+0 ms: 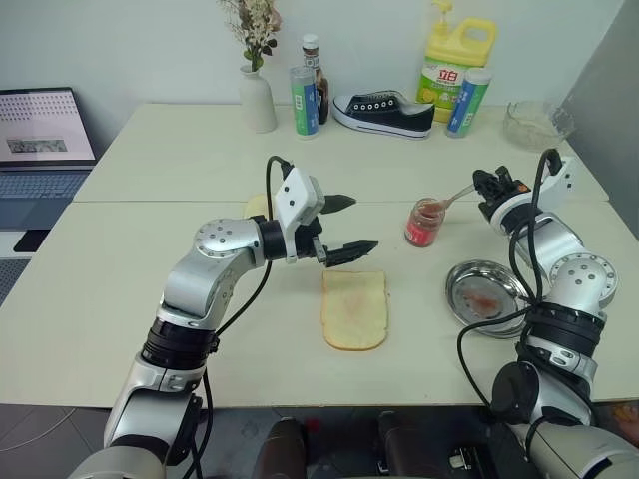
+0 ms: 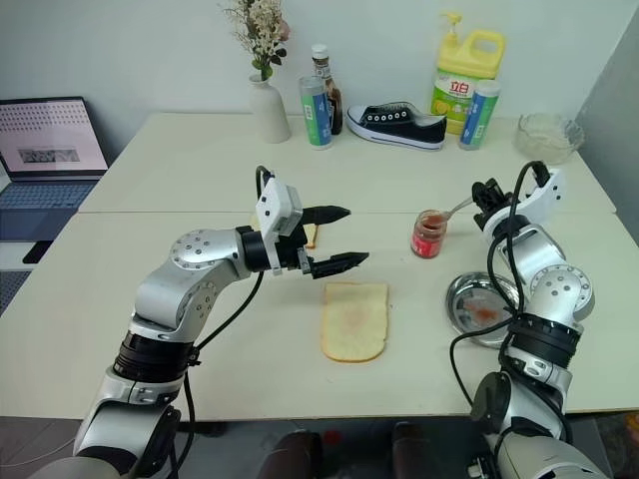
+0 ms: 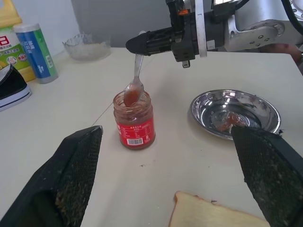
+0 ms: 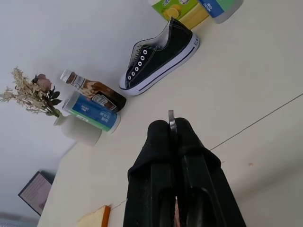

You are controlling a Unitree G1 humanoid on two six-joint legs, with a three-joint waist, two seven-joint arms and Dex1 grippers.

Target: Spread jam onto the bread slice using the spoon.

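Red jam (image 3: 134,113) sits in its jar right of centre, the spoon (image 3: 135,81) dipping into it, pinched by the right gripper (image 1: 483,186). Nearer, the bread slice (image 1: 354,309) lies flat below the left gripper (image 1: 342,228), jaws wide.

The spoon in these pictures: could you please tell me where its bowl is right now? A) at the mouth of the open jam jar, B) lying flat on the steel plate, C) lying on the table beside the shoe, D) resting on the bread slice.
A. The right claw is shut on the handle of the spoon, and the spoon's bowl, red with jam, sits at the mouth of the jar, apart from the bread slice.
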